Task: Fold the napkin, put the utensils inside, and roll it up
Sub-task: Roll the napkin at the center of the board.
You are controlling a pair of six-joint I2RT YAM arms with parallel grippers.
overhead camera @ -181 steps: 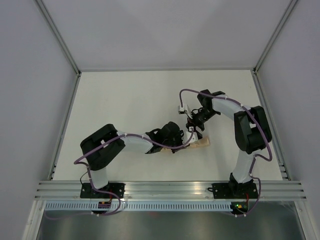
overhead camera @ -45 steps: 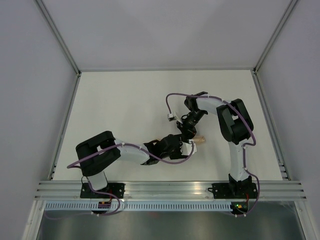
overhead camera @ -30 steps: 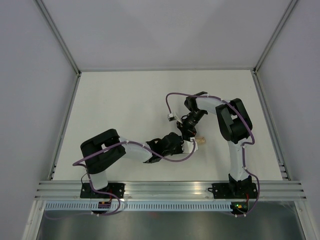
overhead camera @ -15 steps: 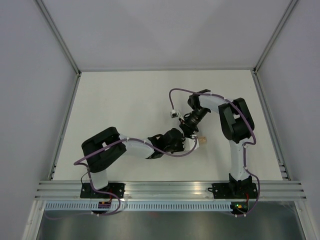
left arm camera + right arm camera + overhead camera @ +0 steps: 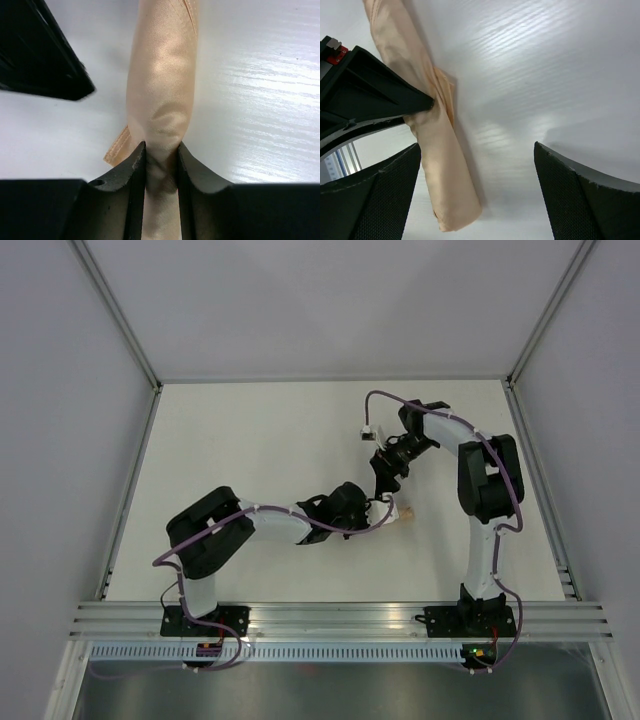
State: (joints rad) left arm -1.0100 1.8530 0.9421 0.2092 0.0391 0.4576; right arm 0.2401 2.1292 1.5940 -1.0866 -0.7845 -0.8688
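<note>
- Pinching the napkin, the left gripper has its two dark, curved fingers clamped on the roll, denting the cloth.
- The napkin is a tight peach-orange tube of smooth, faintly shiny weave, lying on the white table, whose surface shows fine streaks.
- A flat hemmed corner pokes out of the napkin beside the clamped spot.
- The right gripper stands with its jaws wide apart, over the napkin's far side, clear of the cloth.
- From the top view only one pale end of the napkin shows past the left gripper; the rest is covered.
- What lies inside the roll cannot be seen.
- The right wrist view shows the napkin's rounded free end.
</note>
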